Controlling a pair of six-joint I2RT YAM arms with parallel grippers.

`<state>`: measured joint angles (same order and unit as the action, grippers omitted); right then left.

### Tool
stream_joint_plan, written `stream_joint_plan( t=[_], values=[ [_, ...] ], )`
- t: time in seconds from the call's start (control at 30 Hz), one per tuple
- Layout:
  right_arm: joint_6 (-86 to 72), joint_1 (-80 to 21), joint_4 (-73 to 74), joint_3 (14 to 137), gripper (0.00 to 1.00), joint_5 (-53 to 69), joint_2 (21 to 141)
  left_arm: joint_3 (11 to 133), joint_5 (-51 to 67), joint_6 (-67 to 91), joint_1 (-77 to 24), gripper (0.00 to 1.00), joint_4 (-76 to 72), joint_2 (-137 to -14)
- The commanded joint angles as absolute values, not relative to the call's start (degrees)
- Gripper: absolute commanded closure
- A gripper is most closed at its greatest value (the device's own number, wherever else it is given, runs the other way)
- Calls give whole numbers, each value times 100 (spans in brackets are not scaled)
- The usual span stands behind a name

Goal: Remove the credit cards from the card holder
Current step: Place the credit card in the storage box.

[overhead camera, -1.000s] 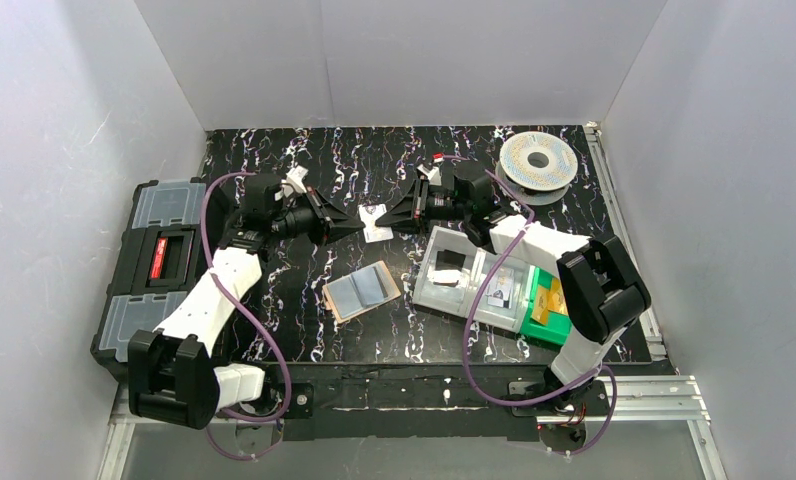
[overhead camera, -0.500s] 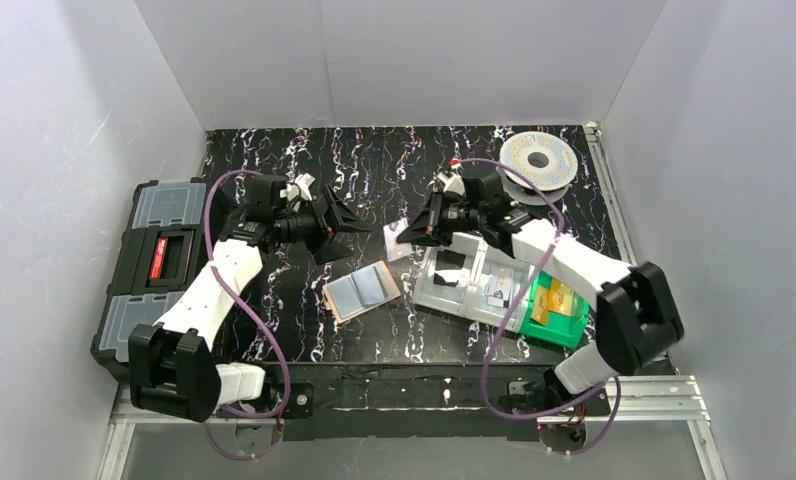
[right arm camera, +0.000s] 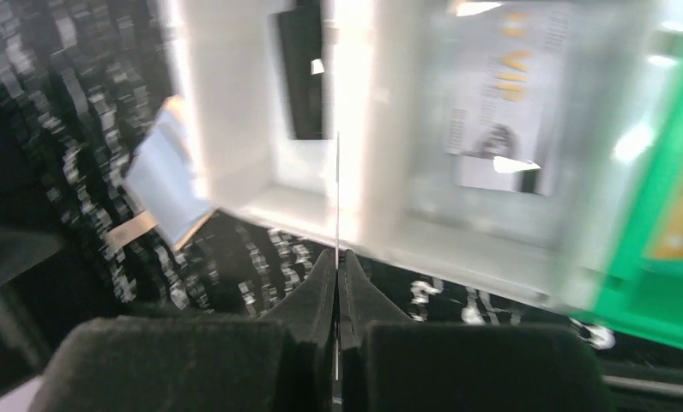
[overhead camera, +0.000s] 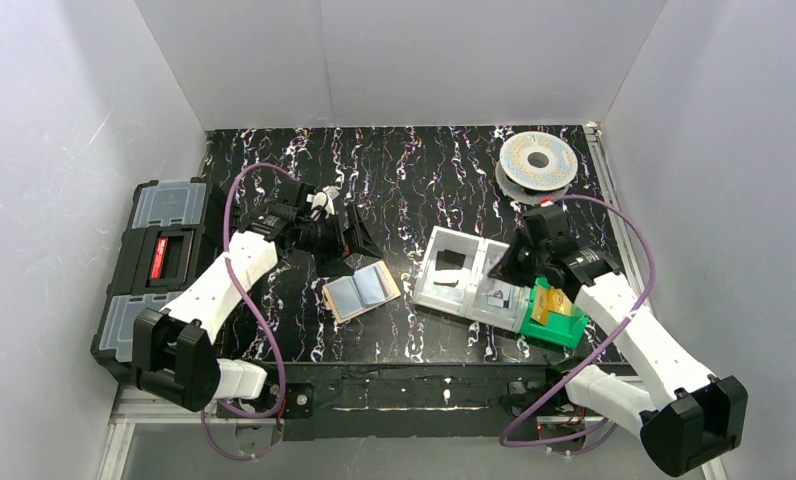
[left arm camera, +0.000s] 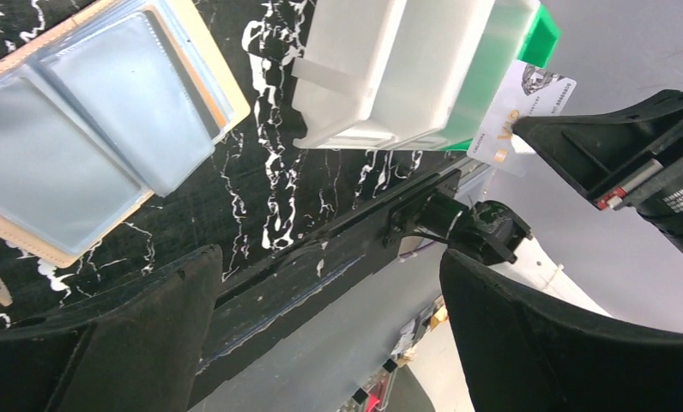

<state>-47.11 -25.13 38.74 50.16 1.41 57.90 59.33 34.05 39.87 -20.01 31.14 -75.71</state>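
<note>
Card holder, tan, lies open at the centre of the bench, showing pale blue pockets. Left end effector gapes wide at its 12 o'clock. At 3 o'clock, right end effector pinches a white card over a clear tray holding a printed card; green bin holds gold pieces.

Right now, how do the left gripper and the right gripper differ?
The left gripper stands wide open and holds nothing; the right gripper is shut on a credit card. The left gripper hangs near the card holder, the right gripper over the clear tray. Both are black.
</note>
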Motion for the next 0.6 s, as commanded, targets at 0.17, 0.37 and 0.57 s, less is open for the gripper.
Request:
stream_joint_plan(
  t=[0.17,0.37,0.57],
  values=[
    [-4420,-1561,3680,4263,99,180,5753,6119,3348,3661,-2014,2,3387,-7585],
    [-4426,-1450,3198,4289,96,527,6417,6098,3374,3648,-2014,2,3384,-7574],
    [-4401,-1424,3390,4364,41,390,6429,5987,3385,3641,-2017,2,3359,-7539]
  ],
)
